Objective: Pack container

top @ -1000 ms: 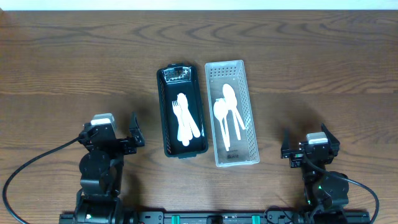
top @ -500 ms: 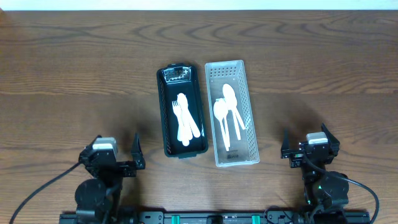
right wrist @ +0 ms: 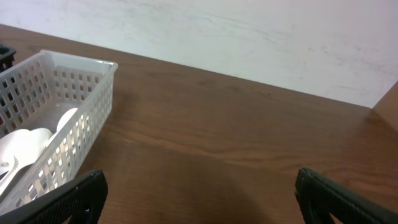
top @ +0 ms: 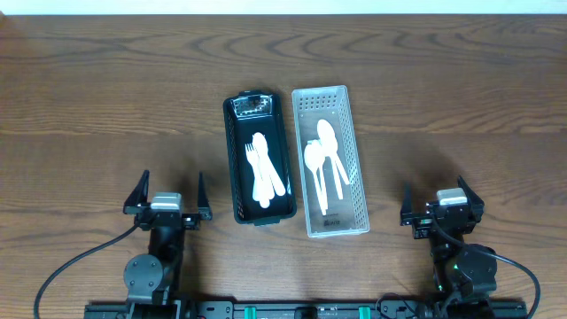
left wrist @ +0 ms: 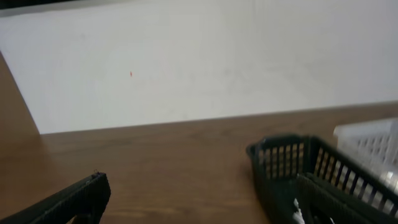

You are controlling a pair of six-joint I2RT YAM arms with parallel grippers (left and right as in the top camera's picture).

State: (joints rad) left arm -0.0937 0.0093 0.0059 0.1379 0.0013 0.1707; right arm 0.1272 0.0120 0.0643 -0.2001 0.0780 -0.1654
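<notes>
Our left gripper has pulled back toward us since a moment ago. It was about as close to the black basket then. Now it sits down and to the left of it. Its two fingers are spread wide with nothing between them. Our right gripper has not moved. It waits well to the right of the black basket, also wide open and holding nothing.

The forks lie inside the black basket. The spoons lie in the white basket, just beside the black basket on its right. We think the packing is done and the arms are going home.

From above we see what is in each basket. The left wrist camera sees only the far end of the black basket from low down, and we cannot make out the forks there. The right wrist camera shows the spoons over the white basket's rim, and bare table between that gripper's fingers.
</notes>
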